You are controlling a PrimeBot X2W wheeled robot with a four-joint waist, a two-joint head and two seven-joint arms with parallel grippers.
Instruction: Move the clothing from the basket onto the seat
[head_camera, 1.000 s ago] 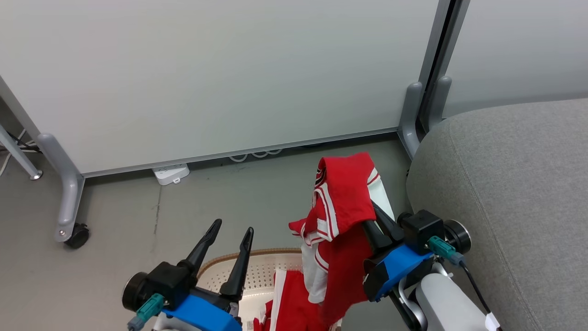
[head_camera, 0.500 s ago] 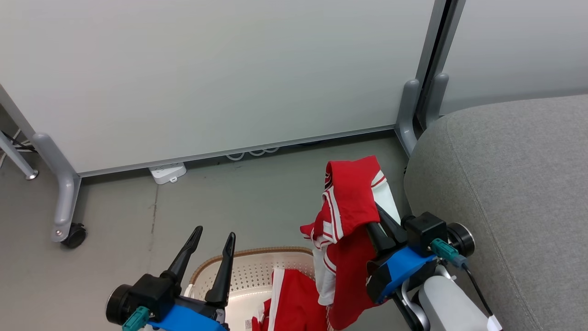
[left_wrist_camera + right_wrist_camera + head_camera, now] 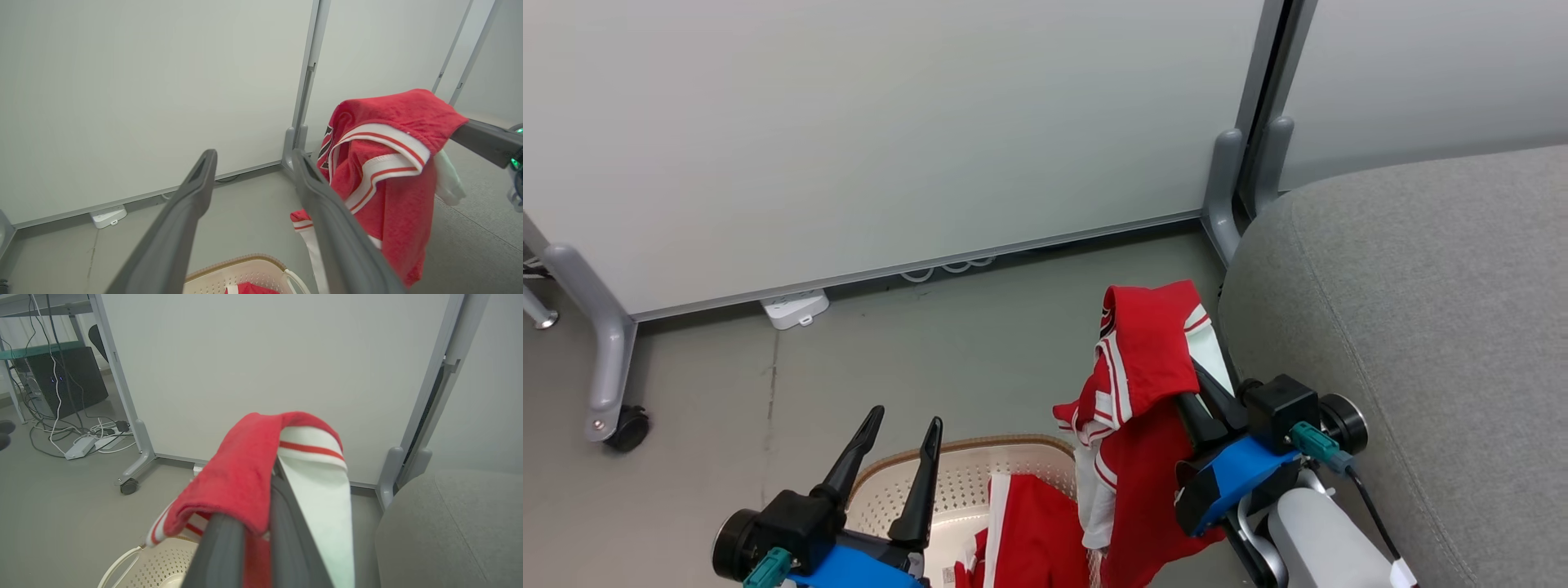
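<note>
Nothing legible anywhere. The clothing (image 3: 1145, 351) bears a dark emblem (image 3: 1106, 317) beside its white stripes, but it is folded and too small to read.

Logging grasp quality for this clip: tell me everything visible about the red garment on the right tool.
The red garment is soft, jersey-like fabric with white stripes and a white panel, plus a dark mark near the top fold. It hangs crumpled, draped over the right tool, whose fingers pinch cloth between them, raised between the basket and the seat.
</note>
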